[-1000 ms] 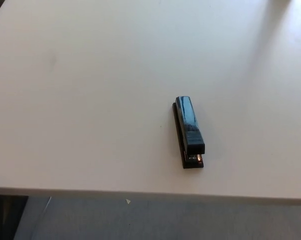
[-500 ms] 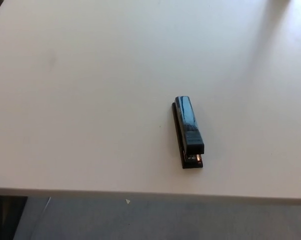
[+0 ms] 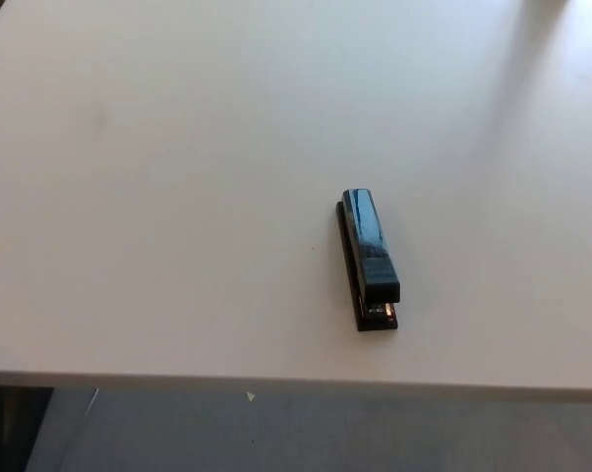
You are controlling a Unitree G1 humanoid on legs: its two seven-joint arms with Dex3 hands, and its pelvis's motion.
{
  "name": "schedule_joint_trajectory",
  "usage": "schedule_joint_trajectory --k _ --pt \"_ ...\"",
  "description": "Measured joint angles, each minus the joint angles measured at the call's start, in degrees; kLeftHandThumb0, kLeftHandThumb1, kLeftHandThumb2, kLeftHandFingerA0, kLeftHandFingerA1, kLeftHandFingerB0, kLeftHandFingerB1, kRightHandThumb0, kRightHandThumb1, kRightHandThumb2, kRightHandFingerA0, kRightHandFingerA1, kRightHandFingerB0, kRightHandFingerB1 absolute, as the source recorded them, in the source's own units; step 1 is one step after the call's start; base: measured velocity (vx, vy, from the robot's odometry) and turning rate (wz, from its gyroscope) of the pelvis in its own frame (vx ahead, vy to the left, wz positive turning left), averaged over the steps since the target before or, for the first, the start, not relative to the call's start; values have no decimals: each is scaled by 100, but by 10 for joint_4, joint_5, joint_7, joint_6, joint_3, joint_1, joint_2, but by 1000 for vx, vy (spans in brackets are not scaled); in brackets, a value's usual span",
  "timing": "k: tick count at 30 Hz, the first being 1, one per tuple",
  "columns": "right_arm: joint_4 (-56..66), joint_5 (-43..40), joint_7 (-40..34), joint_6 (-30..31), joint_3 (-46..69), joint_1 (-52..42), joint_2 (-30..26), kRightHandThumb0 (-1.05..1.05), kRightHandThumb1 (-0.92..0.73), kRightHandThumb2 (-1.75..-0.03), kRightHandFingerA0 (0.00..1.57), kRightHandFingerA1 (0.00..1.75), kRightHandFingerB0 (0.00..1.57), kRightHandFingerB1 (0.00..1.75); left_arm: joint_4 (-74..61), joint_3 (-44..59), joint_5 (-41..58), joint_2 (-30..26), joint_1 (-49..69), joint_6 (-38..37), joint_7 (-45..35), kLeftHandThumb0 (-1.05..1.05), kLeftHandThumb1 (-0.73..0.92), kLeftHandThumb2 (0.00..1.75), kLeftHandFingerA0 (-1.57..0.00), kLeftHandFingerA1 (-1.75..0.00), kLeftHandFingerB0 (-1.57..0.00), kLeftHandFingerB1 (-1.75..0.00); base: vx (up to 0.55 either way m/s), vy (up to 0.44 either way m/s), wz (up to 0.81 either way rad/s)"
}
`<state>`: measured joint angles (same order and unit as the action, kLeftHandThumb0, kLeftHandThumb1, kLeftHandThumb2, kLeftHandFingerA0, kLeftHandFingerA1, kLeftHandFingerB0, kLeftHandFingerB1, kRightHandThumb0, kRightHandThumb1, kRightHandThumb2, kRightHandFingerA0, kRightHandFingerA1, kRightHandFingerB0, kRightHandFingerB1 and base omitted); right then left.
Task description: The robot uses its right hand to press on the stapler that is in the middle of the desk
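Long black glossy stapler lies untouched near front edge of plain white bench. Neither robot hand visible, state unknown. Approach pending: right must arrive overhead, press down.

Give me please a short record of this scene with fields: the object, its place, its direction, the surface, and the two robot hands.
object: black stapler
place: on the desk, right of the picture's middle, close to the near edge
direction: lying lengthwise, one end toward the near edge, the other toward the far side
surface: pale, plain desk top
left hand: not in view
right hand: not in view
contact: nothing touches the stapler
task state: the press is not yet done
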<state>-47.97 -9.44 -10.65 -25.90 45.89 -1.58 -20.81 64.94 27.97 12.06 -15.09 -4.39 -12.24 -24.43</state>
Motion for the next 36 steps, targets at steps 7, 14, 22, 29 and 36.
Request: schedule_joint_trajectory --k 7,14,22,29,36 --pt "136 3 -20 11 5 27 0 -34 -79 -68 129 107 80 101 2 0 0 0 -3 0 0 -72 92 118 0 -22 0 -18 0 0 0" --pt "266 9 -26 43 -28 84 0 -10 -74 -76 129 97 79 98 2 0 0 0 -4 0 0 -71 92 116 0 -22 0 -18 0 0 0" --pt "387 20 -26 95 -138 219 6 5 -81 -71 129 94 86 90 3 -1 0 -1 -5 0 0 -71 90 116 0 -25 0 -22 0 0 0" --pt "420 25 4 141 -276 340 28 -5 -75 -77 126 109 80 106 3 -6 1 -7 -5 -6 -3 -73 88 115 0 -25 -1 -22 0 0 1" --pt "433 26 31 191 -381 365 97 -5 -83 -68 126 114 74 112 5 -12 1 -10 -3 -19 -4 -72 90 116 0 -25 0 -22 0 0 0"
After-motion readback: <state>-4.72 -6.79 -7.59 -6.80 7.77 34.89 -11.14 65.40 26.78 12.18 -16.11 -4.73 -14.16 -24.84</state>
